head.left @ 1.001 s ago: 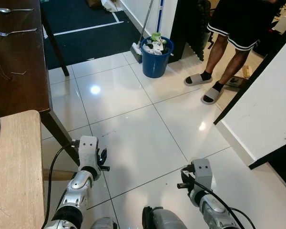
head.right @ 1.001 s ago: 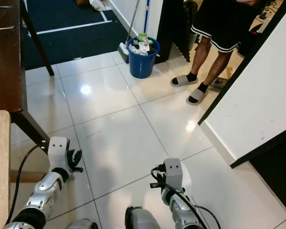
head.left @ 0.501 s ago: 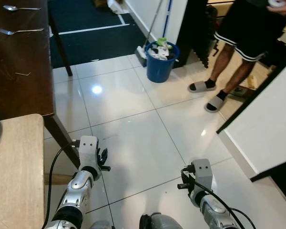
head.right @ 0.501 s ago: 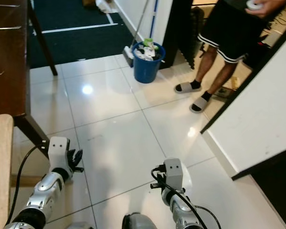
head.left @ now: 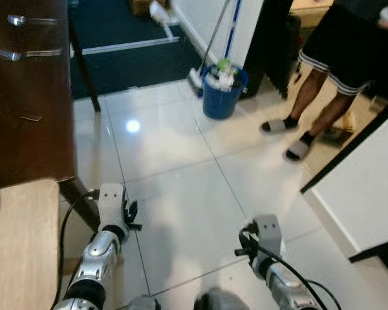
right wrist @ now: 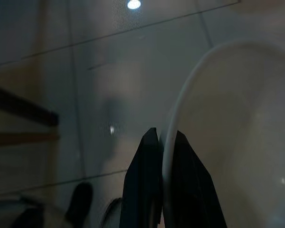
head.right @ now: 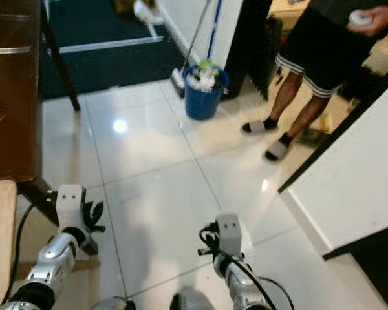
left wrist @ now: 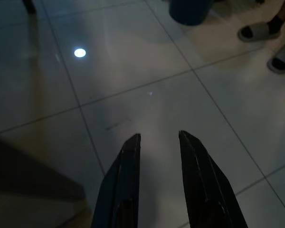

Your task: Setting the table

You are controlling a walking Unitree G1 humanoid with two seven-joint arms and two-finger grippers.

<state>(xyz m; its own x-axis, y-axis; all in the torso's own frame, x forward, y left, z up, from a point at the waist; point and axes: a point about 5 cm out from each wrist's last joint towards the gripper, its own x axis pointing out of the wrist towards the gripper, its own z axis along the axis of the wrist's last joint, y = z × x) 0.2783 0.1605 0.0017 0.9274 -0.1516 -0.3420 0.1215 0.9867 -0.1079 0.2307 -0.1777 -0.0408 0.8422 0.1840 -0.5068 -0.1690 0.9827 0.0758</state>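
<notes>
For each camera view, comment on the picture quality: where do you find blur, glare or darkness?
Left and right eye views: softly motion-blurred, a ceiling-light glare spot on the floor tiles. Left wrist view: dim, the same glare, left gripper fairly sharp. Right wrist view: very dark, right gripper pinching a white plate rim.

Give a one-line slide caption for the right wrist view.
Right gripper pinching the rim of a white plate above the glossy tiled floor.
</notes>
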